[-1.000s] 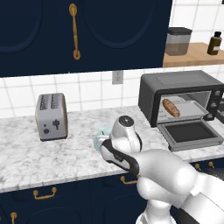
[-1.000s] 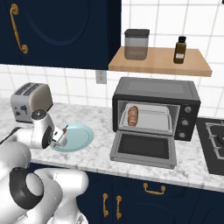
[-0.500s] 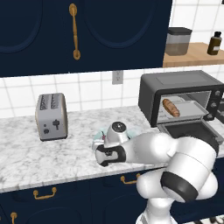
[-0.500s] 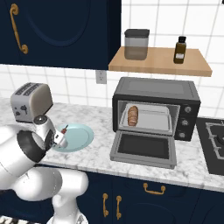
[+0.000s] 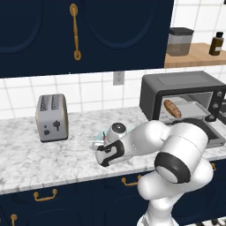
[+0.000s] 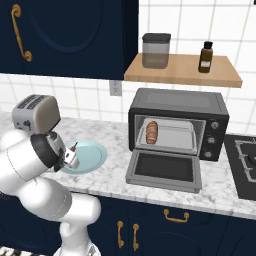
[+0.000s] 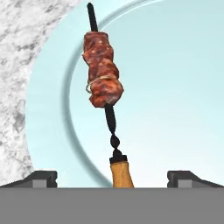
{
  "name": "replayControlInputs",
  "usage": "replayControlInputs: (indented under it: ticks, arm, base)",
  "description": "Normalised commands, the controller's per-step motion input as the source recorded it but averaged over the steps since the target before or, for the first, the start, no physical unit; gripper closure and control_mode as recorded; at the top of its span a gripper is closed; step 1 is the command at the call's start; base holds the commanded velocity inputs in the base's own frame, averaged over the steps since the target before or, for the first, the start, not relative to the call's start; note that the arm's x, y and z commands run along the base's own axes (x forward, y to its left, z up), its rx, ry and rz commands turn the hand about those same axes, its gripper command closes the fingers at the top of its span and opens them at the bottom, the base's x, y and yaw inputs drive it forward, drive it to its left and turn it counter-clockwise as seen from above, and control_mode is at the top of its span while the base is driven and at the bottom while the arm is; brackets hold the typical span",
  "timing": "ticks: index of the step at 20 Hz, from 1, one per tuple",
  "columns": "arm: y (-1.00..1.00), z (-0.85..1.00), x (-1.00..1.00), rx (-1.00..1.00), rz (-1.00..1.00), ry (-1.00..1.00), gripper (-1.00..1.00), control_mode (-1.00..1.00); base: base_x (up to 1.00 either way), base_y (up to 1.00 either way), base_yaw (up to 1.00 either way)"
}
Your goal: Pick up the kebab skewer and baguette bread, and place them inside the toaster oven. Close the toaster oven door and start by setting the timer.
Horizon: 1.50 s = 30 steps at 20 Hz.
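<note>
The kebab skewer [image 7: 103, 74] lies on a pale blue plate [image 7: 175, 87], its red-brown meat toward the far end and its wooden handle toward me. My gripper [image 7: 112, 177] hovers low over the handle end, open, one fingertip on each side and touching nothing. From the right base view the gripper [image 6: 70, 159] hangs over the plate's [image 6: 94, 155] left rim. The baguette bread [image 6: 151, 132] rests on the metal tray inside the black toaster oven [image 6: 180, 102]; it also shows in the left base view as baguette bread [image 5: 172, 108]. The toaster oven door [image 6: 164, 170] lies folded down flat.
A silver two-slot toaster [image 5: 52, 117] stands on the marble counter left of the plate. A wooden shelf [image 6: 182, 70] above the oven carries a jar and a dark bottle. A stove top [image 6: 245, 165] sits right of the oven. Dark cabinets hang overhead.
The arm has folded down and forward, bringing the hand lower over the plate. The gripper has stayed open. The baguette and the oven door have not moved.
</note>
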Motion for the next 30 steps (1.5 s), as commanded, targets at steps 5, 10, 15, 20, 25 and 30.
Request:
replayControlInputs:
  ticks: [5, 10, 15, 20, 25, 30]
  arm:
    - [0.00, -0.18, -0.03, 0.00, 0.01, 0.00, 1.00, -1.00]
    - [-0.04, -0.09, -0.23, 0.00, 0.00, 0.00, 1.00, -1.00]
    - [-0.23, 0.00, -0.04, 0.00, 0.00, 0.00, 1.00, -1.00]
    - [-0.43, 0.67, -0.02, 0.00, 0.04, -0.03, 1.00, -1.00]
    - [-0.66, 1.00, -0.43, 0.00, 0.14, -0.15, 1.00, -1.00]
    - [-0.74, 1.00, -0.36, 0.01, 0.08, -0.07, 1.00, -1.00]
  base:
    - [0.00, 0.00, 0.00]
    - [0.00, 0.00, 0.00]
    - [0.00, 0.00, 0.00]
    - [0.00, 0.00, 0.00]
    - [0.00, 0.00, 0.00]
    - [0.00, 0.00, 0.00]
